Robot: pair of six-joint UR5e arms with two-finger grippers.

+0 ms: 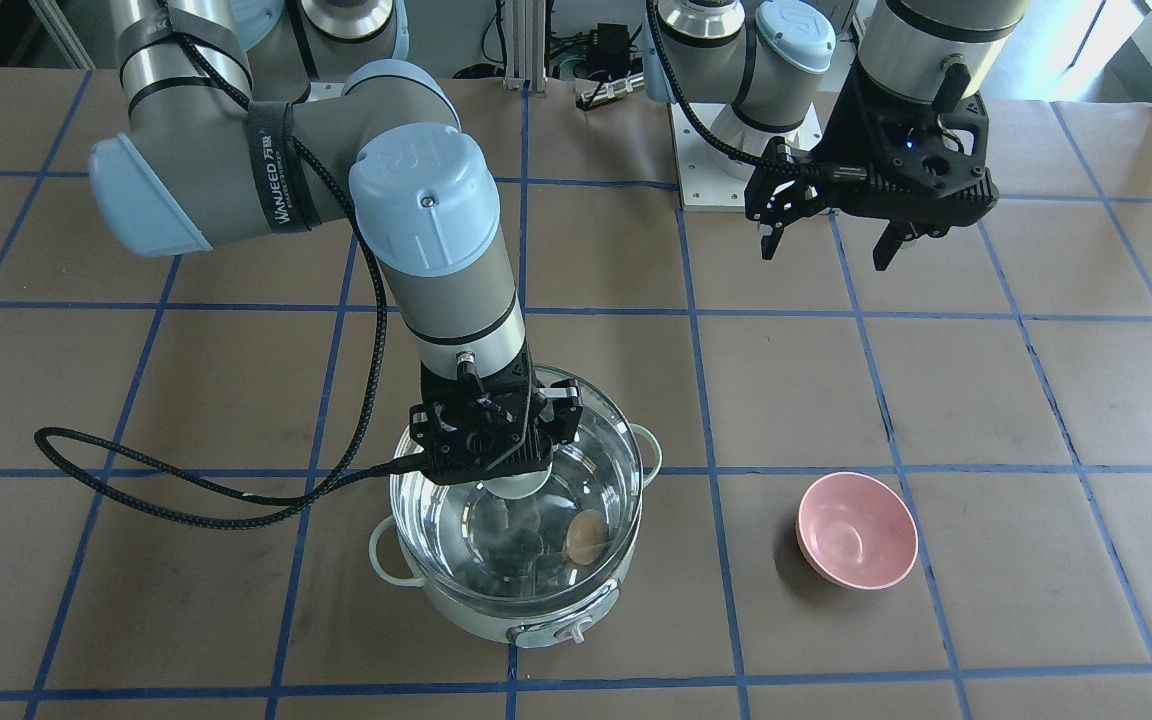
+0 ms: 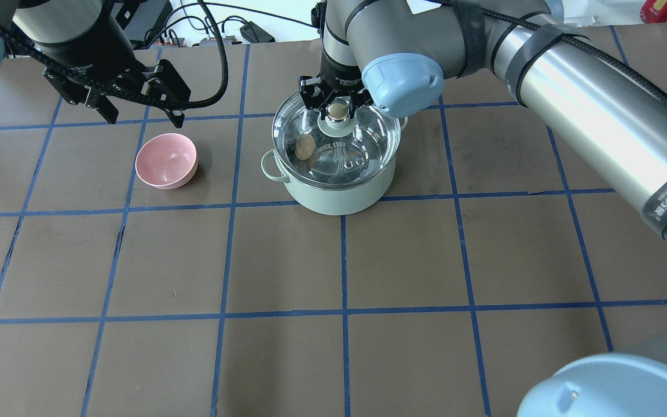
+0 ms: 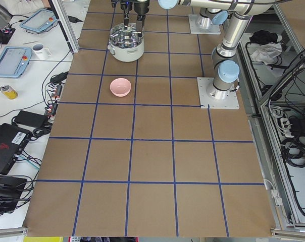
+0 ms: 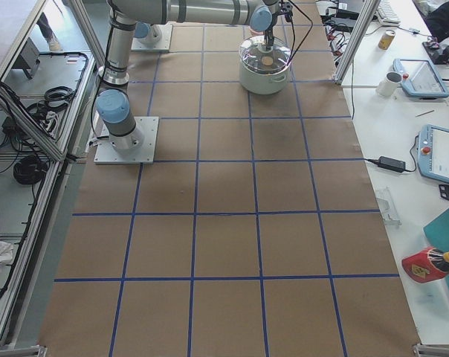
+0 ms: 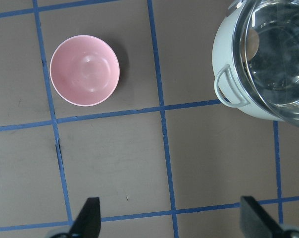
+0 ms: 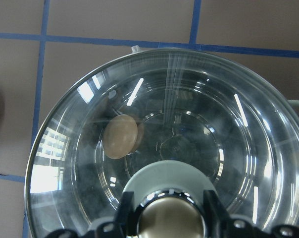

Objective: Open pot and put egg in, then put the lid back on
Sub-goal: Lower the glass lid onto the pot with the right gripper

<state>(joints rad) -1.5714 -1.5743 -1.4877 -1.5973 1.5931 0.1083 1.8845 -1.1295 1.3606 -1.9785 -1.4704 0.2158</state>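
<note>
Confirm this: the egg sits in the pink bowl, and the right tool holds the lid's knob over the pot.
Not quite: the pink bowl is empty. The egg lies inside the pot, seen through the lid in the right wrist view.

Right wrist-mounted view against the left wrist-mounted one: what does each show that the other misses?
Only the right wrist view: the right gripper closed on the lid by its knob. Only the left wrist view: the pink bowl, a pot handle and the open left gripper. Both: the pot, lid on, with the egg inside.
</note>
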